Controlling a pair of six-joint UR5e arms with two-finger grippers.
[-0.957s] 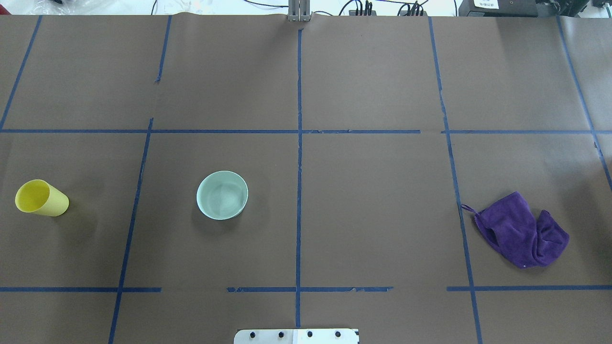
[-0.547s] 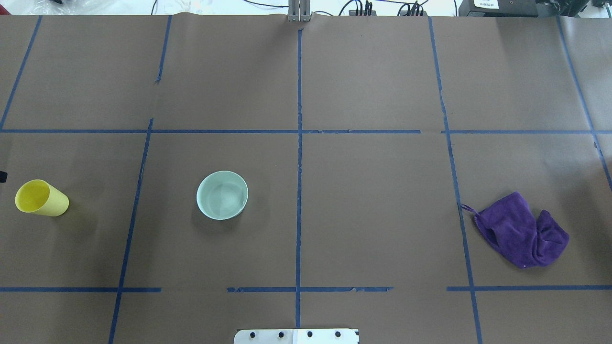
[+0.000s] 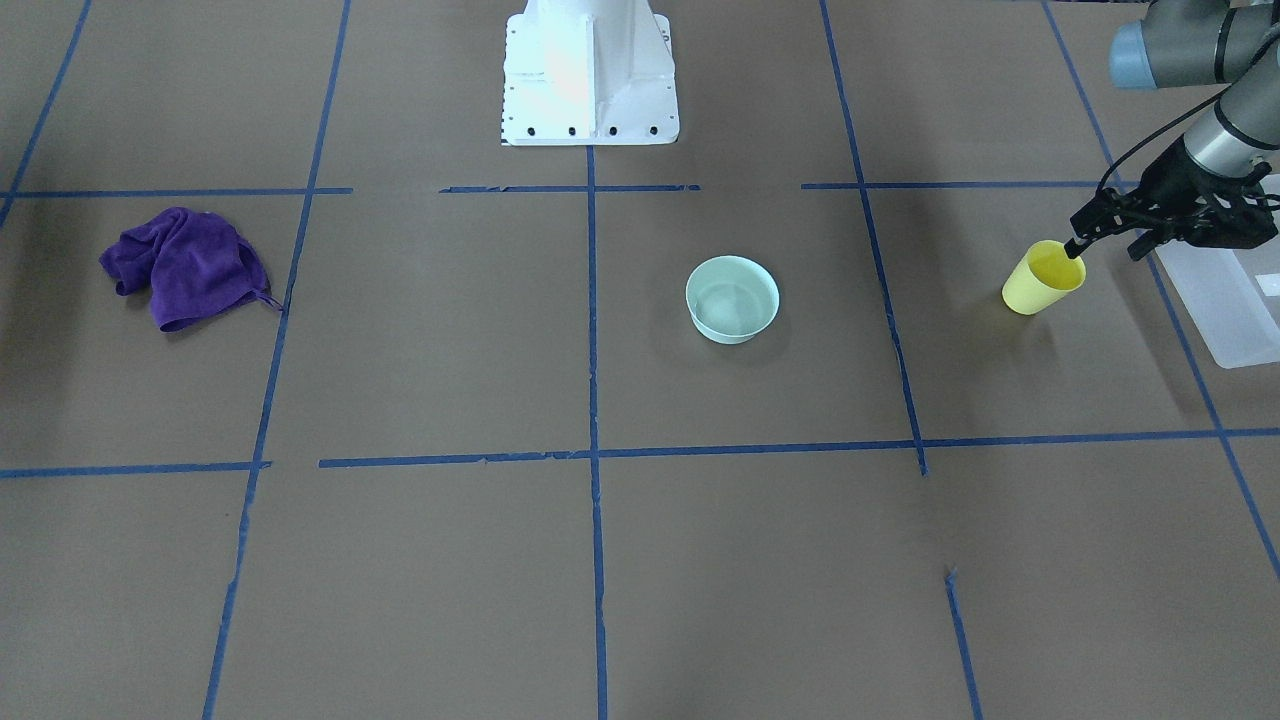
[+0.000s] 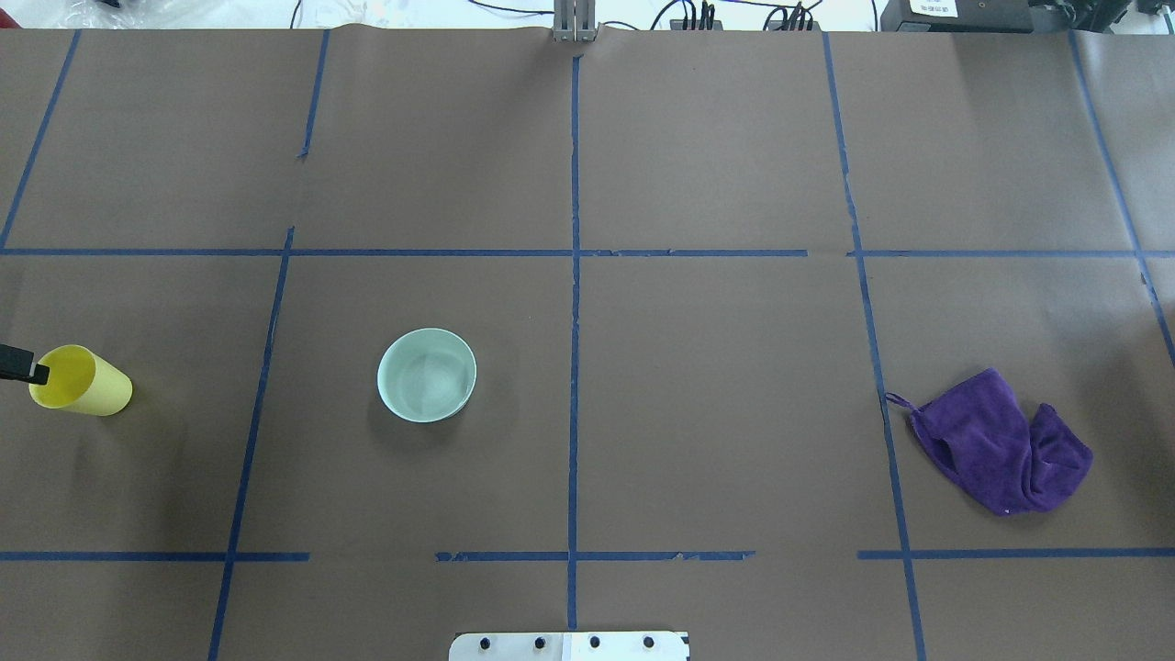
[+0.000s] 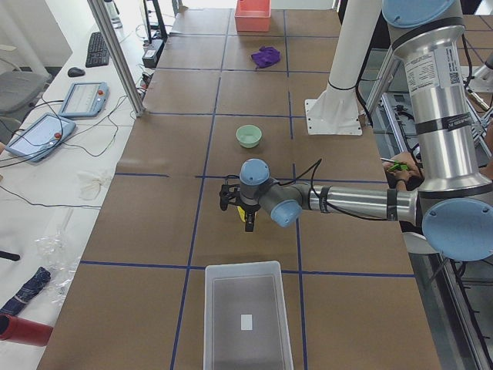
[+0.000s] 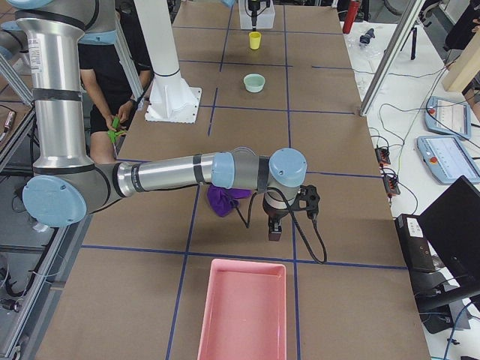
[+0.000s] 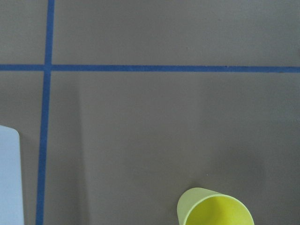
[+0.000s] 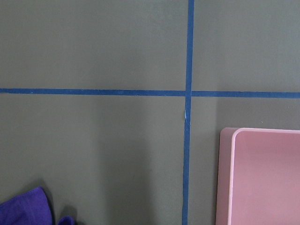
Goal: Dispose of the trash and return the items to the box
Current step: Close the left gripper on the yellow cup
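Observation:
The yellow cup [image 3: 1043,278] stands upright at the table's left end; it also shows in the overhead view [image 4: 81,381] and at the bottom of the left wrist view [image 7: 215,211]. My left gripper [image 3: 1105,250] is open beside it, with one fingertip [image 4: 37,372] at the cup's rim. The mint-green bowl [image 4: 427,375] sits upright and empty, left of the table's middle. The translucent white box [image 3: 1225,300] lies beyond the cup, at the table's left end. My right gripper [image 6: 274,232] hangs above the table near a purple cloth; it is open.
A crumpled purple cloth [image 4: 1001,441] lies at the table's right side. A pink tray [image 6: 244,307] sits at the right end, past the cloth. Blue tape lines grid the brown table cover. The robot's white base [image 3: 590,70] stands at the near edge.
My left gripper's fingertip has come into the overhead view from the left edge and now reaches the yellow cup's rim. Cup, bowl and cloth have not moved.

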